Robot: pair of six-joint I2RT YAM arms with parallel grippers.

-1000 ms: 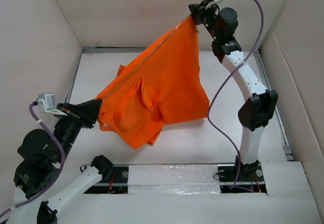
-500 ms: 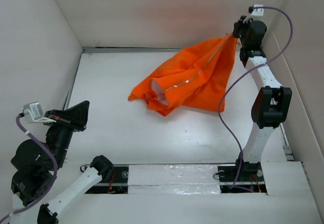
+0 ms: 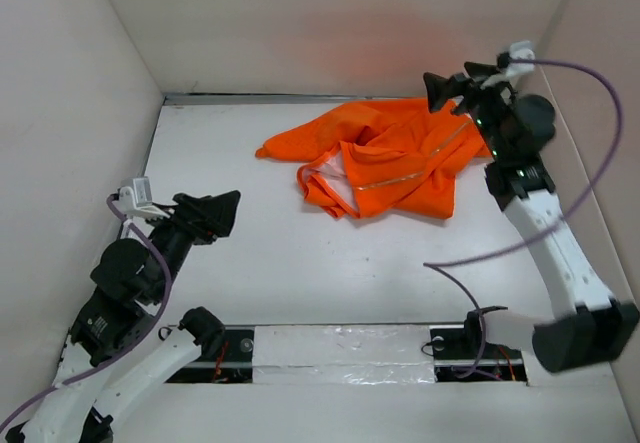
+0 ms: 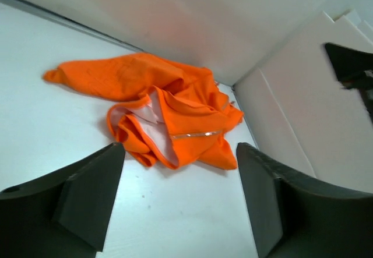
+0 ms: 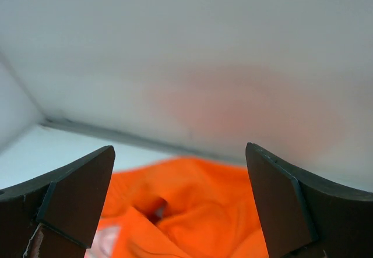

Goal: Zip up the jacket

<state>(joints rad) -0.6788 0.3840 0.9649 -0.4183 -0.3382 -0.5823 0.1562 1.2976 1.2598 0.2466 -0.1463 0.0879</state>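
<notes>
The bright orange jacket (image 3: 385,158) lies crumpled on the white table at the back right. A pale lining and a thin silvery stripe show in its folds. My left gripper (image 3: 222,215) hovers open over the table's left side, well short of the jacket (image 4: 175,106), with nothing between its fingers. My right gripper (image 3: 456,81) hangs open high above the jacket's far right edge, pointing toward the back wall. The right wrist view looks between that gripper's spread fingers (image 5: 76,200) down onto orange fabric (image 5: 198,211), and nothing is held. The zipper slider does not show.
White walls (image 3: 330,23) enclose the table on the left, back and right. A slanted white board (image 4: 303,124) stands by the right wall. A purple cable (image 3: 470,253) loops low beside the right arm. The arm bases sit on the rail (image 3: 340,348) at the near edge.
The jacket hung stretched between both grippers a second ago. The left gripper let go first, then the right, and the jacket dropped into a heap at the back right. Both grippers opened.
</notes>
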